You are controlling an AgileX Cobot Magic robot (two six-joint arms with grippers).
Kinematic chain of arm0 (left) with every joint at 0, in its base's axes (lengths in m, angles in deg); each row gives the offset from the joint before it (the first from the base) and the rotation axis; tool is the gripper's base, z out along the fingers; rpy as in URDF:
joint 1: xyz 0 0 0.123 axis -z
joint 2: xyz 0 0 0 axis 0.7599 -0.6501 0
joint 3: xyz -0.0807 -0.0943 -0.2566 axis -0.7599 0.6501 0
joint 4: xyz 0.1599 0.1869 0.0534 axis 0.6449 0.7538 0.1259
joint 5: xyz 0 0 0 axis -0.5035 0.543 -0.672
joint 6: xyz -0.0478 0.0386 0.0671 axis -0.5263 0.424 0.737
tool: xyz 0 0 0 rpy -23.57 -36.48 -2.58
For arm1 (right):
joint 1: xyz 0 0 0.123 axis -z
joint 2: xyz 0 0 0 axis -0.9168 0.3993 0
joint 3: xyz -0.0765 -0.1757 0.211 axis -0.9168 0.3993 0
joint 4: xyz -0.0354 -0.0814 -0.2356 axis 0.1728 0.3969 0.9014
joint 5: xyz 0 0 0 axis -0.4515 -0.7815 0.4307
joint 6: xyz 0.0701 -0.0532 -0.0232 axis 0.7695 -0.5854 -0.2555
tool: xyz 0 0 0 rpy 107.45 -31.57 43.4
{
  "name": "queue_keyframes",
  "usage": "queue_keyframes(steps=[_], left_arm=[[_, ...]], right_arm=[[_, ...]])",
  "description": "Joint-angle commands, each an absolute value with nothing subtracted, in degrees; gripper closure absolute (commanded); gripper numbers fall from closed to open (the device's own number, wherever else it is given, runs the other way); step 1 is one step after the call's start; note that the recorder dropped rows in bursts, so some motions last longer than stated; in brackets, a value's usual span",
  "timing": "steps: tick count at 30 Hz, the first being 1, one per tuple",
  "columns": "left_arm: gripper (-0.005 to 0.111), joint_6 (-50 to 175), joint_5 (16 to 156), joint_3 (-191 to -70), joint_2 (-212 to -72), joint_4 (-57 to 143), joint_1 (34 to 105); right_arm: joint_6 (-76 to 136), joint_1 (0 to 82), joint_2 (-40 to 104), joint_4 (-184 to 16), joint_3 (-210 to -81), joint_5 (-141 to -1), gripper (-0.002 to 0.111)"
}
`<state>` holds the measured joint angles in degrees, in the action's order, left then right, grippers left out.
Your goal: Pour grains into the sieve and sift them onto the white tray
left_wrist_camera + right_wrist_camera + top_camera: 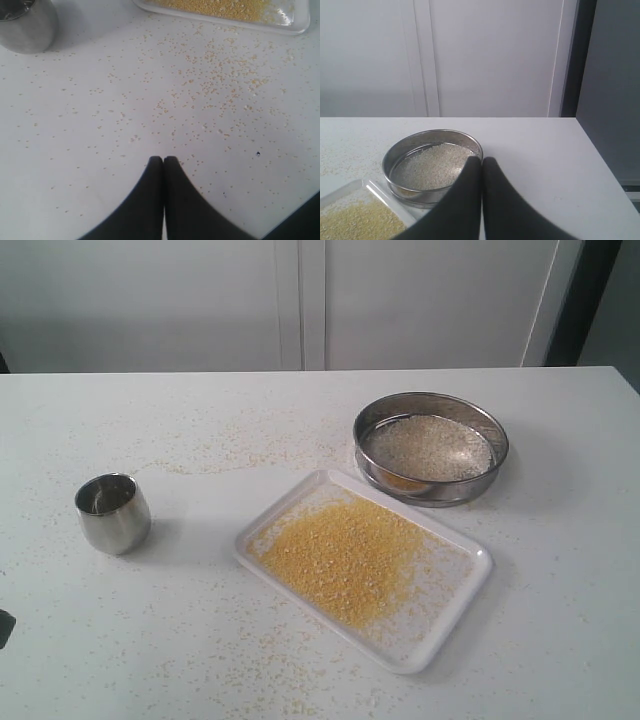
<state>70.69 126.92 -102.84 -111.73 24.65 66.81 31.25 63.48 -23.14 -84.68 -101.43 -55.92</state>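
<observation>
The white tray (482, 562) lies mid-table, spread with yellow grains (345, 555). The sieve (430, 492) sits just beside its far corner and holds white grains (428, 447). A steel cup (113, 512) stands well to its left.

Near the tray's edge, the left gripper (163, 160) is pinched almost closed.

The right gripper (481, 161) is closed on nothing, high over the table.

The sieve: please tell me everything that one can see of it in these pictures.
The sieve is a round, shallow ring of shiny steel-like metal with a low upright wall. It stands flat on the white table, right of the middle in the exterior view, just behind the far edge of the white tray; whether the two touch cannot be told. A layer of whitish grains covers most of its bottom, so the mesh itself is hidden.
</observation>
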Motion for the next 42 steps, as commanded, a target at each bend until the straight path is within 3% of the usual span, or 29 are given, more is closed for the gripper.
queue_keyframes(steps=[1, 11, 32, 42], left_arm=[[0.107, 70.7, 127.4, -103.1, -111.3, 24.0, 67.1], [0.107, 70.7, 127.4, -103.1, -111.3, 24.0, 67.1], [0.107, 70.7, 127.4, -103.1, -111.3, 24.0, 67.1], [0.107, 70.7, 127.4, -103.1, -111.3, 24.0, 67.1]], right_arm=[[30.8, 63.5, -23.4, -84.1, -101.2, -56.7, 0.108], [30.8, 63.5, -23.5, -84.1, -101.1, -56.7, 0.108], [30.8, 63.5, -36.7, -84.1, -81.2, -56.7, 0.108], [30.8, 63.5, -36.7, -84.1, -80.7, -53.7, 0.108]])
